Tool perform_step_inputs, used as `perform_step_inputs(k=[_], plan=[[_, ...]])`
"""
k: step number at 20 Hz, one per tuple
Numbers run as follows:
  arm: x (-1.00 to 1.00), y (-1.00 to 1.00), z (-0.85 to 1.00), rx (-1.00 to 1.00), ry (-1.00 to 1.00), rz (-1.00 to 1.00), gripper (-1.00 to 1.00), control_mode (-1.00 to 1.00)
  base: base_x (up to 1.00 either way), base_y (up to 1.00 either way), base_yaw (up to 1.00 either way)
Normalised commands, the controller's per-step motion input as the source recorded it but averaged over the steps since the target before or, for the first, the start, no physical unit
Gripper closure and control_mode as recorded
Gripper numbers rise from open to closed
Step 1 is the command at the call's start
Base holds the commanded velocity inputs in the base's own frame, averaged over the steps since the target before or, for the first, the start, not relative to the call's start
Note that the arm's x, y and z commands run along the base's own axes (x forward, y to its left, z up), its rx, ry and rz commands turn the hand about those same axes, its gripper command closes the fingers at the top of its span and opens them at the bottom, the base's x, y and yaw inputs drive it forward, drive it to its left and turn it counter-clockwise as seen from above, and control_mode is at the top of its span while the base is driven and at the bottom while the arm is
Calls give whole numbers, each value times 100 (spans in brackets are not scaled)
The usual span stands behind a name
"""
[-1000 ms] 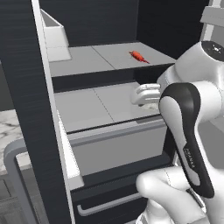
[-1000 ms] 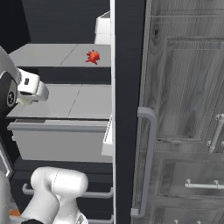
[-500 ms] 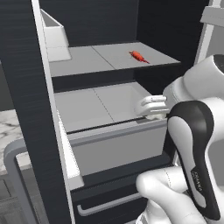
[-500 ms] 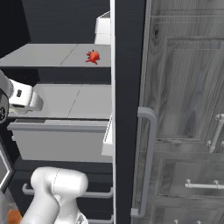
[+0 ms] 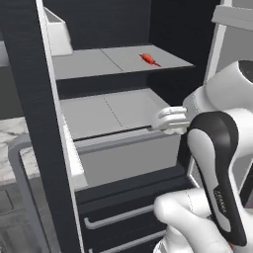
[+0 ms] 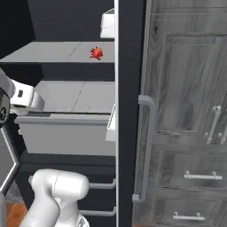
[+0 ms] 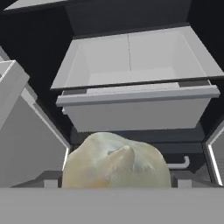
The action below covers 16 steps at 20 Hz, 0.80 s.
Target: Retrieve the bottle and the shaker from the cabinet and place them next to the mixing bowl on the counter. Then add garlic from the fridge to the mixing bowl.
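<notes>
Claw (image 7: pixel 116 186) — jaws spread wide around a garlic bulb (image 7: pixel 116 162), held in front of the open fridge.
Fridge drawer (image 7: pixel 140 103) — pulled out, grey, nothing inside.
Upper shelf (image 5: pixel 113 59) — one small red item (image 5: pixel 149 59).

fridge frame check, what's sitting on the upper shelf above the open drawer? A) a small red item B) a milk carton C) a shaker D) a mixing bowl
A: both base views show a small red item lying on the grey upper shelf of the fridge, above the pulled-out drawer; its exact kind is too small to tell.
</notes>
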Motion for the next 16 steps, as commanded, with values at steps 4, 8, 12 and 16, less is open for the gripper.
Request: perform_step_inputs(k=[4, 8, 12, 16], plan=[[0, 0, 0, 0, 0, 0, 100, 100, -100, 1, -1], [0, 0, 0, 0, 0, 0, 100, 100, -100, 0, -8], [0, 0, 0, 0, 0, 0, 100, 100, -90, -5, -36], [0, 0, 0, 0, 0, 0, 100, 100, -26, -4, -81]])
